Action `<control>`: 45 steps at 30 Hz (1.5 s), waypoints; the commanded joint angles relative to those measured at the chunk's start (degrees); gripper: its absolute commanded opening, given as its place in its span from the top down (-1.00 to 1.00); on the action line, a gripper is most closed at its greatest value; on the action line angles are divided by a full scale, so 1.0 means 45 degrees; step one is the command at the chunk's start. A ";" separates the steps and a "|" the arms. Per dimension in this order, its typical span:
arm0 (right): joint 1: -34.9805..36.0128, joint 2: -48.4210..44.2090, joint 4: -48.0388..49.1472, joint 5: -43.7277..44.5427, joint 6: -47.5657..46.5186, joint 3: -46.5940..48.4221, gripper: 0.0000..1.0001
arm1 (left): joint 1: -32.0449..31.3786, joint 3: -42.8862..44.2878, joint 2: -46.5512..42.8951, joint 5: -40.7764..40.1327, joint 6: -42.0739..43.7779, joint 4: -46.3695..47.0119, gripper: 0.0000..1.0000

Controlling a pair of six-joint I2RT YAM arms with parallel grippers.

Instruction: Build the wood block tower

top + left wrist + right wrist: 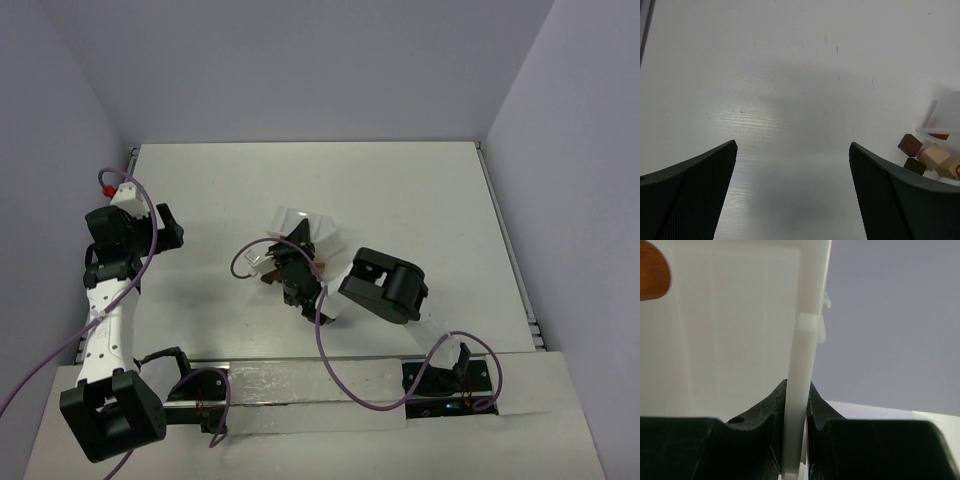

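2 arms are shown, each built from black joint housings. The left arm (105, 330) is clad in a white shell dotted with small holes, and a white block with a red fitting (104, 184) is mounted near its wrist. The right arm (385, 285) is mostly black. Purple cables (40, 380) are looped along both. The left tool (792, 147) is fitted with dark, wedge-shaped fingers (690, 195) covered in a fine grid texture; the right tool (796, 386) is finished in matte black.

Bare table (790, 75) lies open ahead of my left gripper (792, 145); wood blocks (934, 156) and the clear box (947, 112) crowd its right
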 commanded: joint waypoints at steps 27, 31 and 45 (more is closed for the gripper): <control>-0.2185 -0.3006 0.3942 0.0838 0.1961 -0.1007 1.00 | 0.0129 0.0489 -0.0282 0.0605 0.0031 0.0098 -0.99; -0.2628 -0.4971 -0.1251 0.1178 0.5826 -0.1221 1.00 | 0.0143 0.0479 -0.0288 0.0684 0.0051 0.0103 -0.98; -0.6671 -0.7933 -2.1883 -0.6904 1.9097 0.2920 1.00 | 0.0163 0.0286 -0.0693 0.1445 0.0403 0.0191 -0.99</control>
